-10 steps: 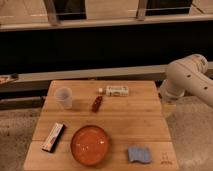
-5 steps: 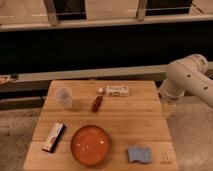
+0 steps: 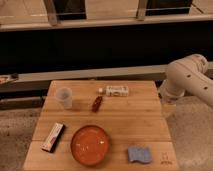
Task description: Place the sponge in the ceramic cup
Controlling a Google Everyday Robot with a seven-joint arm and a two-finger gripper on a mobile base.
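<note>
The sponge [image 3: 139, 154], a small blue-grey pad with wavy edges, lies flat near the front right corner of the wooden table [image 3: 135, 120]. The ceramic cup [image 3: 64, 97], a pale tapered tumbler, stands upright at the back left of the table with nothing showing inside it. My white arm [image 3: 186, 80] hangs beyond the table's right edge, well above and to the right of the sponge. The gripper itself is in view, below the arm's rounded segments.
A wide orange bowl [image 3: 90, 144] sits at the front centre, left of the sponge. A dark flat box [image 3: 53, 136] lies at the front left. A white bottle [image 3: 116, 90] and a small red-brown item [image 3: 96, 103] lie near the back. A dark ledge runs behind the table.
</note>
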